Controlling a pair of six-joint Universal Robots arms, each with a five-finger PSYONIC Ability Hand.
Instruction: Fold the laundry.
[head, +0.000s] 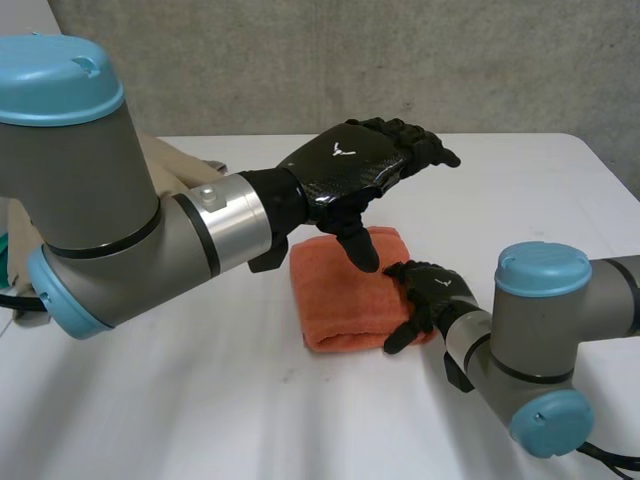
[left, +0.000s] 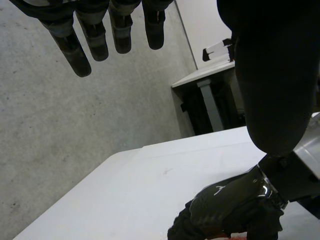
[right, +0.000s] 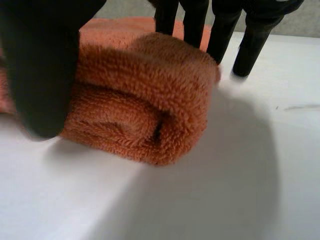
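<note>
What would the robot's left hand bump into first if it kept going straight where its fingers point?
Probably nothing nearby: the left hand is raised above the orange towel, its straight fingers aimed over the white table at the grey wall. The wall looks first, though depth is unclear.

Grey cylindrical joints on left arm (head: 95, 190) and right arm (head: 540, 335), rounded light-blue caps (head: 55, 80), silver wrist ring (head: 238, 228) with small round stud (head: 207, 196), glossy black weave-patterned left hand (head: 350, 172) with white winged mark (head: 343, 151), black right hand (head: 432, 290), dark tubular fingers (left: 75, 52)
</note>
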